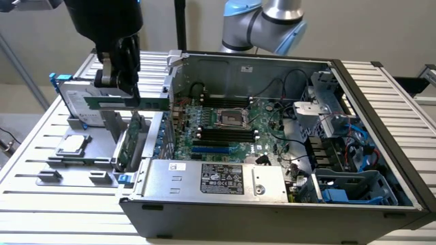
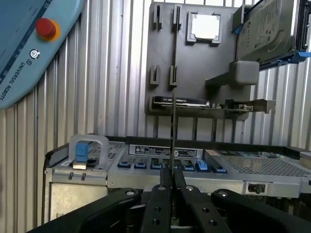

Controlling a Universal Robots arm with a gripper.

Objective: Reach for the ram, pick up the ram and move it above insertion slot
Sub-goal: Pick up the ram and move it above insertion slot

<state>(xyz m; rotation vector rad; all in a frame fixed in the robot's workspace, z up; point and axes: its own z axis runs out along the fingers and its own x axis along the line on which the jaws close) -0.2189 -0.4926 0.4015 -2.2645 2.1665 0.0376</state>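
The gripper (image 1: pixel 129 94) is clenched on the ram (image 1: pixel 129 103), holding it level in the air, long axis horizontal, over the parts holder (image 1: pixel 75 153) on the table (image 1: pixel 41 209). The motherboard's memory slots (image 1: pixel 225 133) lie toward the exterior view's right, inside the open computer case (image 1: pixel 272 209).

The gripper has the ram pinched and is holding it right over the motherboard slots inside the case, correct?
Not quite. The gripper does pinch the ram, but the exterior view shows it outside the case, above the parts holder on the exterior view's left, not over the motherboard slots.
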